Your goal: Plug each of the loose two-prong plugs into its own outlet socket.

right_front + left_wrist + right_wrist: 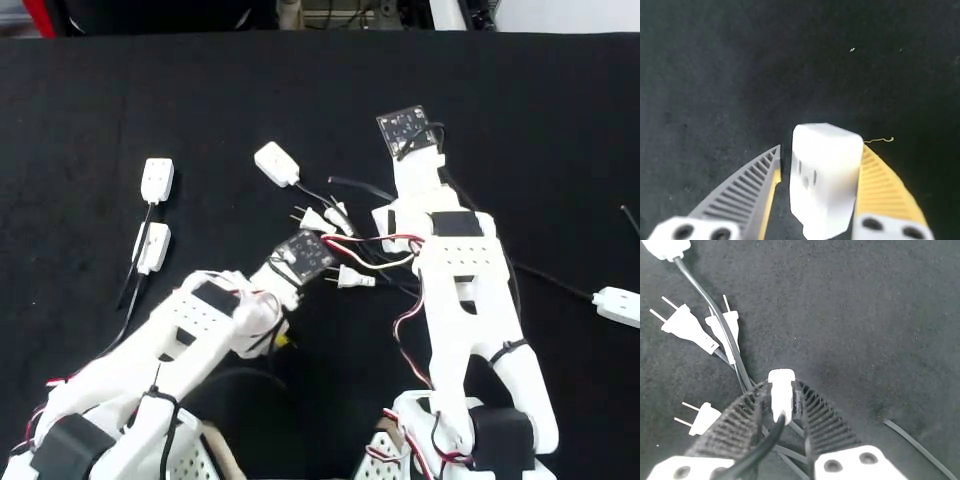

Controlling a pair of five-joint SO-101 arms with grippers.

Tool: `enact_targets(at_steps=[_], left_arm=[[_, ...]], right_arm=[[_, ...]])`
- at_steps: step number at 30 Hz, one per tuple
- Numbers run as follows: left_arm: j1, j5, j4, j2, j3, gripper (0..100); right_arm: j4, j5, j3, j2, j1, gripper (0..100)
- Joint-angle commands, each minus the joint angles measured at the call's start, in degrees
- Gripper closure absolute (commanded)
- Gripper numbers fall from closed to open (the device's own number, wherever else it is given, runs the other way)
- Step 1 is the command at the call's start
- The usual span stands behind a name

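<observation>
Left gripper [822,148]: open around white outlet socket [826,175], slot face toward wrist camera. Right gripper [779,388]: pinching white plug [781,396] between both fingers.

My arms [465,300] are white, with black servos [500,435] and red wiring [402,335]. Left fingers [747,185] are ribbed, grey and yellow.

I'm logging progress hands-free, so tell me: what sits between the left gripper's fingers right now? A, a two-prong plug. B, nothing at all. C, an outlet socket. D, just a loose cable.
C: in the left wrist view, a white outlet socket, its two slots facing the camera, sits between the open fingers of the left gripper.
</observation>
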Motion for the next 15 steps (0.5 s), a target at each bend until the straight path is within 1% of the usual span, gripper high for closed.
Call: enact_targets(at_steps=[1,8,11,15], left_arm=[[-1.98,-1.67,1.32,0.09,-2.33,78],[-2.77,-2.37,1.32,0.09,-2.68,89],[-3.65,-2.37,3.25,0.09,-4.62,97],[-3.74,-2.37,5.27,0.09,-8.66,97]], right_arm=[[-1.23,0.18,-2.07,0.04,0.53,98.6],[-1.23,0.18,-2.07,0.04,0.53,98.6],[-1.23,0.18,-2.07,0.04,0.53,98.6],[-1.23,0.18,-2.07,0.04,0.53,98.6]])
